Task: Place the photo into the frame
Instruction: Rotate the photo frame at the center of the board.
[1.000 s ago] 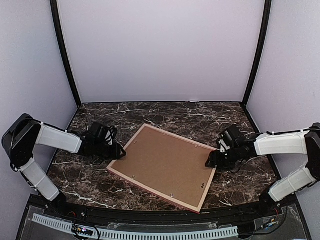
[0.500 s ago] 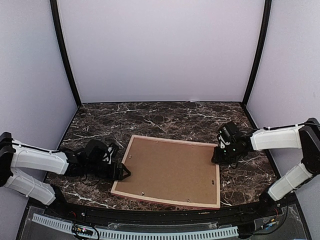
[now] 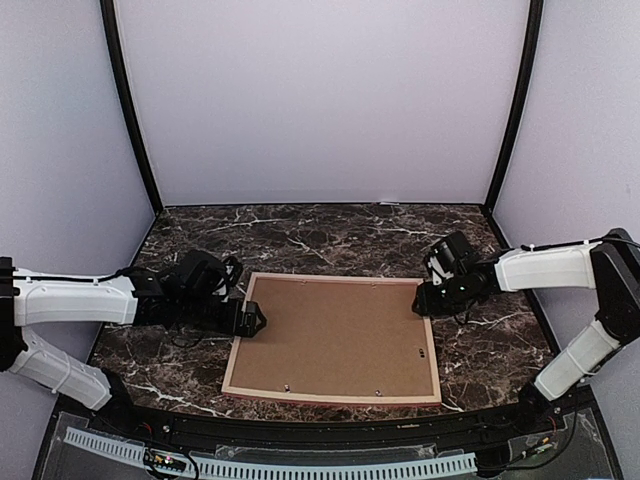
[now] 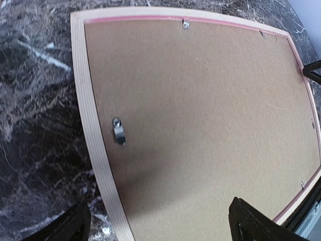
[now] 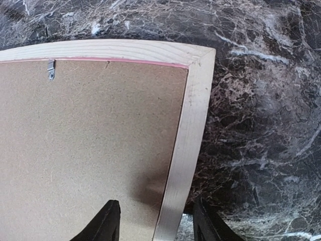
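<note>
The frame [image 3: 330,394] lies face down and flat on the table, pale wood back up, with the brown backing board [image 3: 335,335] set in it. The photo is hidden. My left gripper [image 3: 250,322] is open at the frame's left side. In the left wrist view the gripper [image 4: 160,228] straddles the left rail [image 4: 88,125] without touching it. My right gripper [image 3: 422,303] is at the far right corner, open. In the right wrist view the gripper [image 5: 158,225] has its fingers either side of the right rail [image 5: 193,125].
The dark marble table [image 3: 330,235] is walled by pale panels on three sides, with black posts at the back corners. Small metal tabs [image 4: 118,131] [image 5: 50,69] hold the backing board. A white cable guide [image 3: 300,467] runs along the near edge.
The frame has turned from skewed to square with the table's near edge. The left gripper has opened wider and swung in along the left rail. The right gripper has shifted to the far right corner.
</note>
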### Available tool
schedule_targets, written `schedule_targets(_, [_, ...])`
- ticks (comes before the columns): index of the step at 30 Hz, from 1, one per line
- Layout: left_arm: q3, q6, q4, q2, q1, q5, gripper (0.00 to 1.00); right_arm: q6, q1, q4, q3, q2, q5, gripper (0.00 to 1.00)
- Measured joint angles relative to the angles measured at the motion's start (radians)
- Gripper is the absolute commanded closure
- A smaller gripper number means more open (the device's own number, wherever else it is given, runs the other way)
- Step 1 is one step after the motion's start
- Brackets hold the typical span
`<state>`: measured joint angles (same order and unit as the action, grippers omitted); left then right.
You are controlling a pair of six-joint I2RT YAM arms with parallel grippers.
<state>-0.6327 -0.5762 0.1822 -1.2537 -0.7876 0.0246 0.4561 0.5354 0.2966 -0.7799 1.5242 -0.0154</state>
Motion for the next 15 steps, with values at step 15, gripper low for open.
schedule_targets(15, [-0.154,0.171,0.088,-0.136,0.184,0.071,0.01,0.039,0.000,0.013,0.118,-0.108,0.039,0.61])
